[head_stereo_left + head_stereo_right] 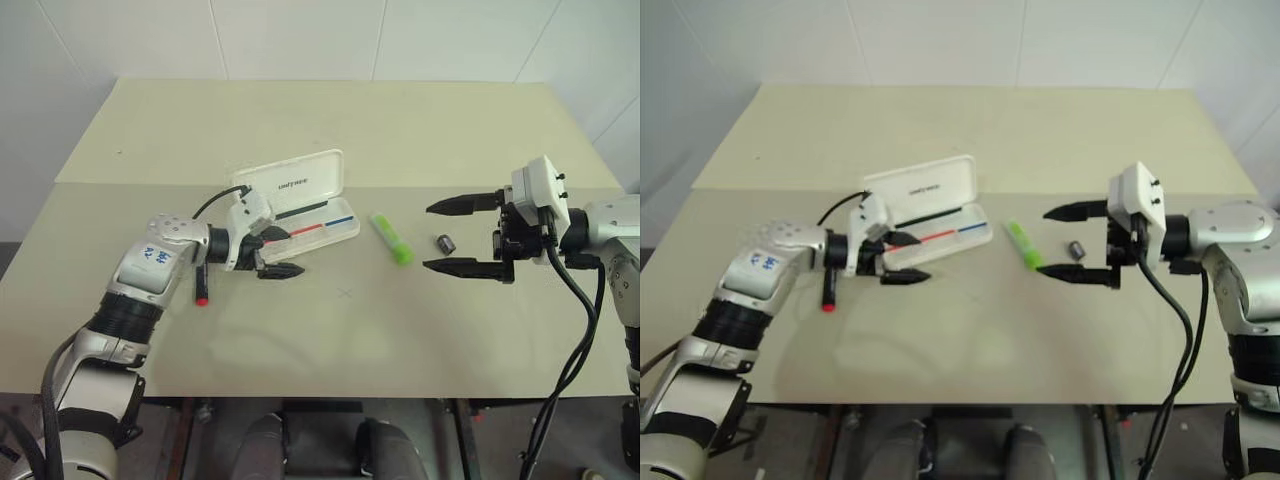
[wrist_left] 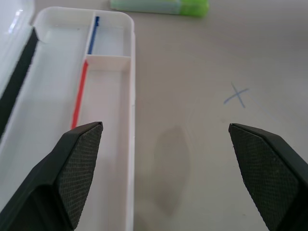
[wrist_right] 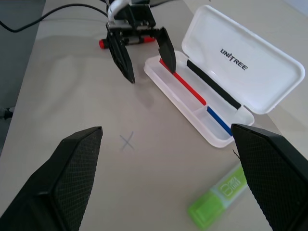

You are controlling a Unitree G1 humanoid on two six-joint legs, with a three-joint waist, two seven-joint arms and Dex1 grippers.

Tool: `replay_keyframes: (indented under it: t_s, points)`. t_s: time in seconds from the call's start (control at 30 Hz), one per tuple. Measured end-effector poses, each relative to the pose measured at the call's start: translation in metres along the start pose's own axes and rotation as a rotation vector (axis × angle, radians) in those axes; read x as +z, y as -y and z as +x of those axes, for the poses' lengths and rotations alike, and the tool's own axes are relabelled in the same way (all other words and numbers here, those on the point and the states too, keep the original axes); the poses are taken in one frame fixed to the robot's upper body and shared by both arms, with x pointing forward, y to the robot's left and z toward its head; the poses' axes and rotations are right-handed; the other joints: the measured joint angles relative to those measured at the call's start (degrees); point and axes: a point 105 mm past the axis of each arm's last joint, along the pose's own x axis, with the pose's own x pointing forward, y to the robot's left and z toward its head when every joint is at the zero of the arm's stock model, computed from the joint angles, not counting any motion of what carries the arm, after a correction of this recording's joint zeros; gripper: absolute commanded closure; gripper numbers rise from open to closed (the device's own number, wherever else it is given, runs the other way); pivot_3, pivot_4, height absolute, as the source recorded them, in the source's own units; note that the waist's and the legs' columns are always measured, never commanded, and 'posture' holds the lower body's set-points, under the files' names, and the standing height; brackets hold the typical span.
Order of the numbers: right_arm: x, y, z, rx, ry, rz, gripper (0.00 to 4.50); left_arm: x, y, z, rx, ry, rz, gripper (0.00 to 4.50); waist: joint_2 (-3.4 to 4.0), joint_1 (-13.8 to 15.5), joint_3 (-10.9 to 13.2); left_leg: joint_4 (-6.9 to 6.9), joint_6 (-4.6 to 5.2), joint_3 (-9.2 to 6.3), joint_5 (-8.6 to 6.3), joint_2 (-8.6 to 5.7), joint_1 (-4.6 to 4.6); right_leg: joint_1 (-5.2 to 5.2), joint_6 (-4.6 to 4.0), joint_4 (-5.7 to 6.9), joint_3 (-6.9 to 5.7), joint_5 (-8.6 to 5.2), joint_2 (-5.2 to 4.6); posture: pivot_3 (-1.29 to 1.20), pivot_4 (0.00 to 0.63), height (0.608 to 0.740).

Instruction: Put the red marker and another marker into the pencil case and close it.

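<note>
The pencil case [image 1: 300,183] lies open mid-table, lid up at the back, its tray [image 2: 130,86] showing red, blue and dark stripes. My left gripper [image 1: 281,253] is open, with one finger over the tray's near left end and the other over the table in front of it; nothing is between them. The red marker [image 1: 201,288] lies on the table left of the case, partly under my left forearm. The green highlighter [image 1: 392,239] lies just right of the case. My right gripper [image 1: 433,237] hangs open and empty right of the highlighter, pointing left.
A tiny dark cylinder [image 1: 446,243] sits on the table between the highlighter and my right gripper's fingers. A faint pen cross [image 3: 127,141] marks the tabletop in front of the case. The table's near edge runs below both arms.
</note>
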Motion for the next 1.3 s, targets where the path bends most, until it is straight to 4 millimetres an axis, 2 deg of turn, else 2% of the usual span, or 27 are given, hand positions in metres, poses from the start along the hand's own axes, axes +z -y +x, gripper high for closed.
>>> replay_keyframes:
  t_s: [0.07,0.2,0.3,0.47,0.77,0.93,1.0,1.13,1.2,1.3]
  points:
    - [0.002,-0.002,0.002,-0.003,0.002,0.001,0.0,-0.001,0.001,0.002,-0.01,-0.008,0.007,0.01,0.0,0.02,0.0,0.0,0.0,-0.01,0.0,0.0,0.0,0.0,0.0,0.0,0.0,0.0,0.0,0.0,0.15,0.74]
    - [0.003,-0.005,0.005,-0.018,0.005,0.014,0.0,-0.02,-0.01,0.011,0.041,-0.092,0.014,0.01,-0.01,0.13,-0.01,0.06,0.02,-0.01,-0.01,-0.01,0.0,0.03,0.0,0.02,0.0,0.0,0.0,0.0,0.15,0.74]
    - [0.002,-0.002,0.005,-0.045,0.002,0.024,0.0,-0.016,-0.013,0.021,0.041,-0.096,0.045,0.01,-0.06,0.42,-0.04,0.11,0.02,-0.07,-0.01,-0.01,0.01,0.12,0.0,0.01,-0.07,0.0,-0.01,0.0,0.15,0.74]
    - [0.002,0.001,0.004,-0.06,0.003,0.027,0.0,-0.015,-0.02,0.027,0.079,-0.112,0.076,1.57,-0.1,0.23,-0.08,0.11,0.03,-0.09,-0.02,0.0,0.08,0.2,0.0,0.02,-0.06,0.0,-0.01,0.0,0.15,0.74]
    - [0.008,0.006,0.003,-0.075,0.009,0.008,0.0,-0.014,-0.024,0.024,0.105,-0.116,0.083,4.47,-0.1,0.11,-0.08,0.09,0.04,-0.08,-0.02,0.0,0.08,0.19,0.0,0.01,-0.06,0.0,-0.01,0.0,0.15,0.74]
    - [0.009,0.004,0.003,-0.056,0.01,0.006,0.0,-0.009,-0.02,0.02,0.1,-0.106,0.114,4.47,-0.1,0.12,-0.08,0.06,0.04,-0.07,-0.02,0.0,0.06,0.17,0.0,-0.03,-0.06,0.0,-0.01,0.0,0.15,0.74]
    - [0.009,0.004,0.003,-0.054,0.01,0.007,0.0,-0.007,-0.013,0.016,0.082,-0.098,0.14,4.47,-0.1,0.06,-0.08,0.03,0.04,-0.07,-0.02,0.0,0.05,0.13,0.0,-0.04,-0.05,0.0,-0.01,0.0,0.15,0.74]
    - [0.009,0.004,0.003,-0.053,0.009,0.007,0.0,0.002,0.02,0.016,-0.019,-0.073,0.206,4.47,-0.1,-0.01,-0.07,0.04,0.04,-0.06,-0.02,0.01,0.04,0.11,0.0,-0.01,-0.03,0.0,0.0,0.0,0.15,0.74]
    - [0.009,0.005,0.003,-0.054,0.007,0.007,0.0,0.005,0.045,0.017,-0.091,-0.08,0.268,4.47,-0.1,0.0,-0.07,0.04,0.04,-0.06,-0.03,0.01,0.05,0.14,0.0,-0.03,-0.01,0.0,-0.01,0.0,0.15,0.74]
    - [0.009,0.005,0.003,-0.053,0.007,0.006,0.0,-0.001,0.079,0.022,-0.197,-0.104,0.322,4.47,-0.1,0.03,-0.07,0.03,0.04,-0.07,-0.03,0.02,0.05,0.13,0.0,-0.02,-0.02,0.0,0.0,0.0,0.15,0.74]
